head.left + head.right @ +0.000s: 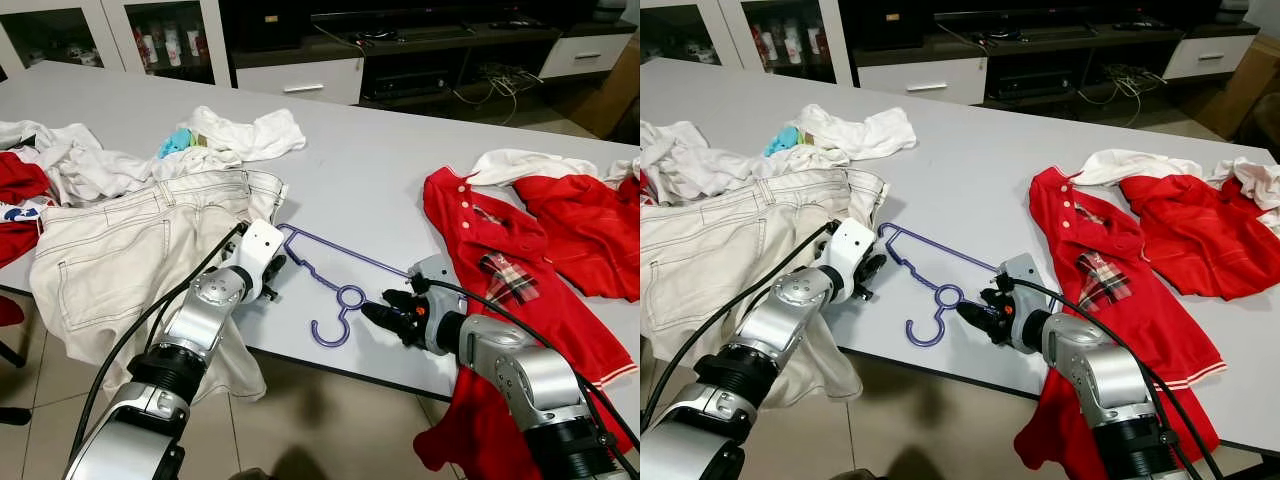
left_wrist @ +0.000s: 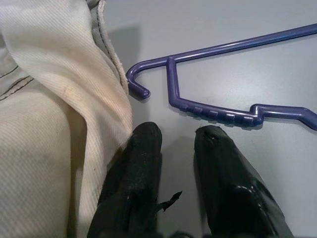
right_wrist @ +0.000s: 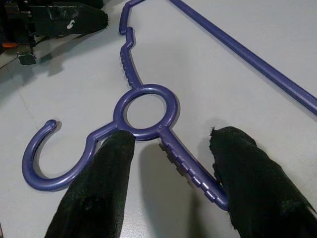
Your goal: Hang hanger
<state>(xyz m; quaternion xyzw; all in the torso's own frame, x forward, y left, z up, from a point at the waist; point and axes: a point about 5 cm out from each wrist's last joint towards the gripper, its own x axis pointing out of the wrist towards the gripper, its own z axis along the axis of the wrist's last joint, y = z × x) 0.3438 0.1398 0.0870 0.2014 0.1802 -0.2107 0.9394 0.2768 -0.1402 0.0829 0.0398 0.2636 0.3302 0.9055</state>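
Your right gripper (image 3: pixel 168 186) has its jaws spread wide and they hold nothing; in the right wrist view they stand on either side of the ribbed shoulder bar of the purple hanger (image 1: pixel 335 285), just below its ring, with one finger almost touching the neck beside the hook. Your left gripper (image 2: pixel 178 148) has its jaws only a little apart, also empty, and they rest low on the grey bench (image 1: pixel 400 150) just short of the far corner of the hanger, with the edge of the beige trousers (image 1: pixel 120 250) against one finger. The hanger lies flat on the bench between the trousers and the red shirt (image 1: pixel 500 270), with the hook toward the near edge. I judge it is light, thin, stiff plastic, so it can slide on the smooth bench when you push it. The ribbed bar next to the ring looks like the best place to grip, because the ribs should stop slipping.
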